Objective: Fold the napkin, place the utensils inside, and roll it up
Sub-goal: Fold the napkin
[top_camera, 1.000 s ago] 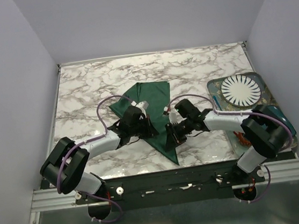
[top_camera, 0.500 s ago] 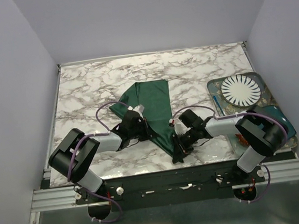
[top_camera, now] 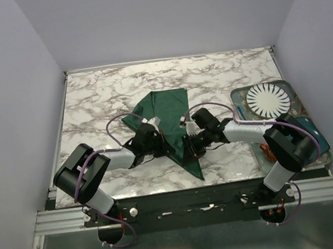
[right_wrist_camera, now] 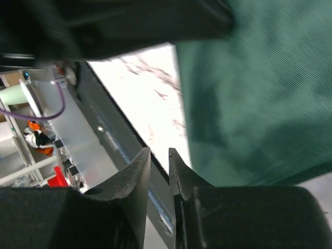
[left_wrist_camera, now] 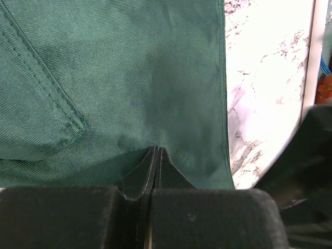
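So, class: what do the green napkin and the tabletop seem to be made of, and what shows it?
Napkin: woven cloth, matte; fine ribbed weave and a stitched hem show. Tabletop: smooth marble look, white with grey veins; possibly printed, not stone.

Top view: napkin (top_camera: pixel 174 108) mid-section is covered by left arm (top_camera: pixel 113 159) and right arm (top_camera: pixel 245 132). L wrist view: napkin is cut off at top and left edges. R wrist view: bkgd is blurred; whether cloth is gripped by right end effector (right_wrist_camera: pixel 158 151) cannot be determined; napkin is cut off at right edge.
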Tool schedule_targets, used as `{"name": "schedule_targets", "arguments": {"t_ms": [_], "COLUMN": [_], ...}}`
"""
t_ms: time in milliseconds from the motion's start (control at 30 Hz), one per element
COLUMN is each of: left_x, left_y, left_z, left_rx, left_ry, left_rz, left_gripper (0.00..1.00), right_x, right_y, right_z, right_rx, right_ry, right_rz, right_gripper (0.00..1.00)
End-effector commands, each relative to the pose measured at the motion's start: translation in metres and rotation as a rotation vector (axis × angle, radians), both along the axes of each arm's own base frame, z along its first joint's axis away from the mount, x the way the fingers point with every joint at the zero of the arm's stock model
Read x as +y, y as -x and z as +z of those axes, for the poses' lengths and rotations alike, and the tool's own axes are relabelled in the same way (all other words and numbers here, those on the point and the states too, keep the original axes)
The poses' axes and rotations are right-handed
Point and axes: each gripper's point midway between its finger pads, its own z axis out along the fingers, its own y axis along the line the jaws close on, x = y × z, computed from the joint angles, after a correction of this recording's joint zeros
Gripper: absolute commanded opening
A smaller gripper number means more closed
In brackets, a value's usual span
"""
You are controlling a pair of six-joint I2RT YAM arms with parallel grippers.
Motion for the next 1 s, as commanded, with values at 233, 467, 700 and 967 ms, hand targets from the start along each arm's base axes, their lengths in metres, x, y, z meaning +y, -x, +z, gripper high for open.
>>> {"name": "schedule_targets", "arguments": {"t_ms": [233,467,700,967], "left_x": [0.030,0.016,0.001,-0.036], "left_y": [0.015,0.006,0.025,0.105], "left_z": [-0.027,0.024,0.071,0.051], "left_rx": [0.043,-0.122,-0.361,-0.616], "left_ry": [-0.154,-0.174,-0.244,-0.540], "left_rz": [-0.005,-0.085,-0.242,-0.596], "left_gripper": [0.00,0.23,0.46,0.39], "right_x": [-0.079,-0.087,-0.126,-0.152], "right_y": [0.039,0.015,-0.042,-0.067], "right_z": [-0.059,0.001,0.035,0.062], "right_rx": [0.072,-0.093,-0.256,-0.348], "right_ry": [0.217,0.162,0.175,0.180], "right_rz": [-0.170,-0.262,-0.468,-0.543], "right_gripper": [0.29,0.37,0.56,0.66]}}
